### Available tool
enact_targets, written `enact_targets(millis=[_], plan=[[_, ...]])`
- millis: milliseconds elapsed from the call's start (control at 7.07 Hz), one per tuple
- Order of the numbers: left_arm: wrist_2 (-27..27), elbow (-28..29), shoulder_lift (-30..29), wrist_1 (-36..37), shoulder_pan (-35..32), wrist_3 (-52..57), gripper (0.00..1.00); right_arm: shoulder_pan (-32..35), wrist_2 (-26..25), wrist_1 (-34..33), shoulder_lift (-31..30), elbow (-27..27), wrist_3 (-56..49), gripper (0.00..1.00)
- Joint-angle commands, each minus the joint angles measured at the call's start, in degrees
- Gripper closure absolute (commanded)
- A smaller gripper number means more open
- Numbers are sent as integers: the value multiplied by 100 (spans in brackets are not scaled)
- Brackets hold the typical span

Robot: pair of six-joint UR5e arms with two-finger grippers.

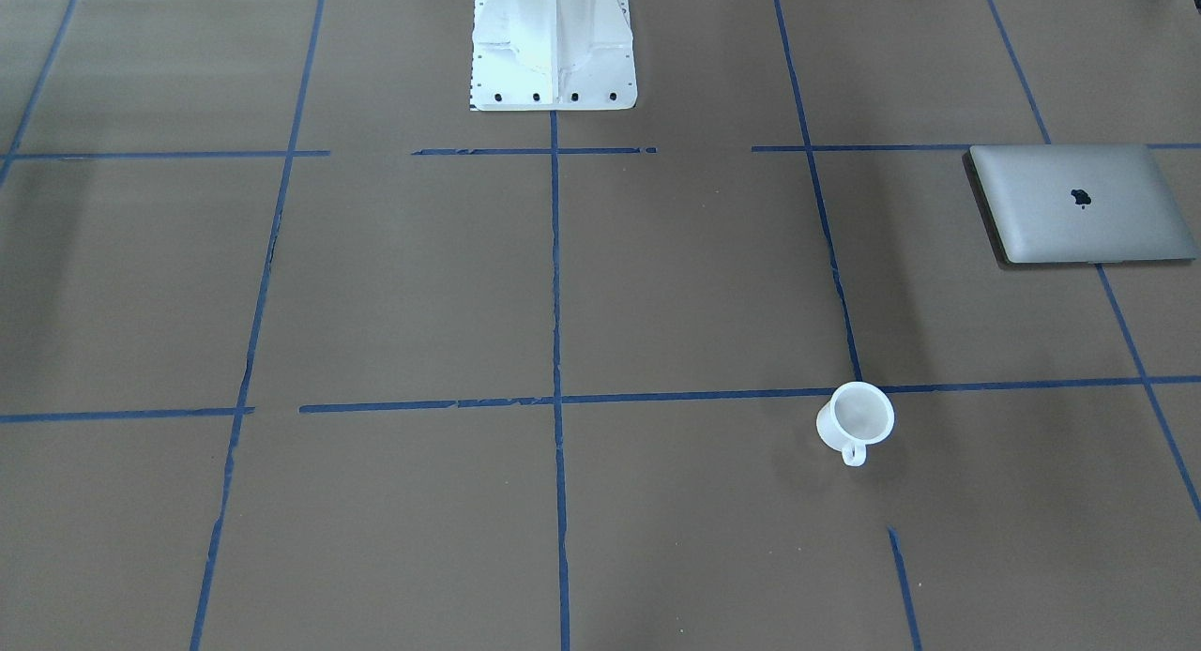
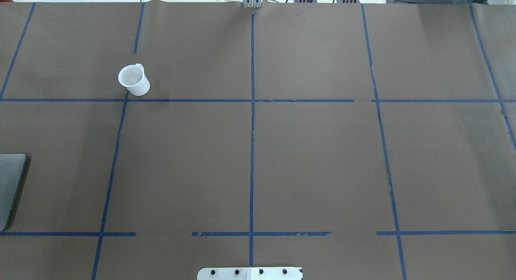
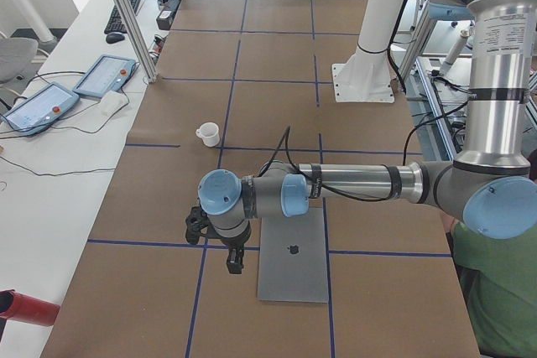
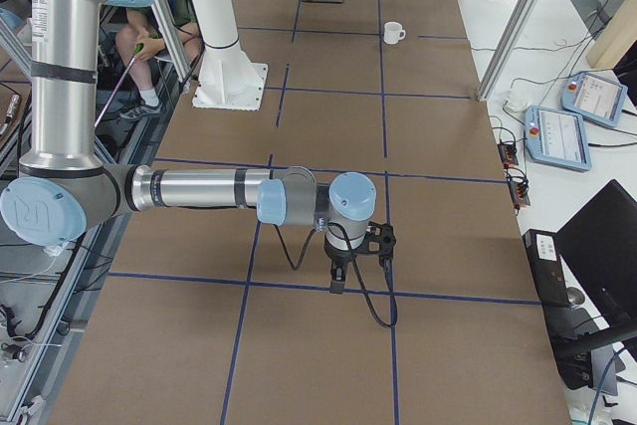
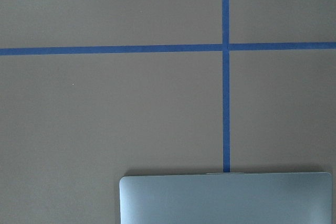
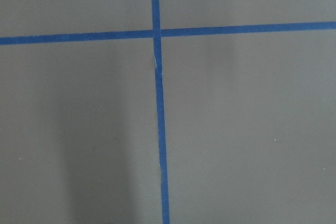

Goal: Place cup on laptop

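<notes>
The white cup (image 1: 856,418) stands upright on the brown table, handle towards the operators' side; it also shows in the overhead view (image 2: 133,80) and both side views (image 3: 207,132) (image 4: 394,33). The closed silver laptop (image 1: 1079,204) lies flat at the table's left end, cut off by the overhead view's edge (image 2: 10,187), apart from the cup. My left gripper (image 3: 233,257) hangs above the table beside the laptop (image 3: 294,249); the left wrist view shows the laptop's edge (image 5: 226,198). My right gripper (image 4: 336,281) hangs over bare table at the other end. Both are open.
The robot's white base (image 1: 554,46) stands at mid-table on the robot side. Blue tape lines (image 2: 252,130) grid the brown paper. Tablets (image 3: 105,75) and cables lie on the side bench beyond the table's far edge. A person (image 3: 495,291) sits near the left arm's base.
</notes>
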Motion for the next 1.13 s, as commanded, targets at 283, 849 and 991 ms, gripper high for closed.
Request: enact_targets(millis=[283, 849, 991], plan=[[-39, -287, -204, -59, 45, -39, 0, 0, 0, 0, 0, 0, 0, 0], [-39, -446, -1896, 1393, 1116, -153, 0, 0, 0, 0, 0, 0, 0, 0], [-83, -490, -2293, 1521, 1318, -824, 0, 0, 0, 0, 0, 0, 0, 0]])
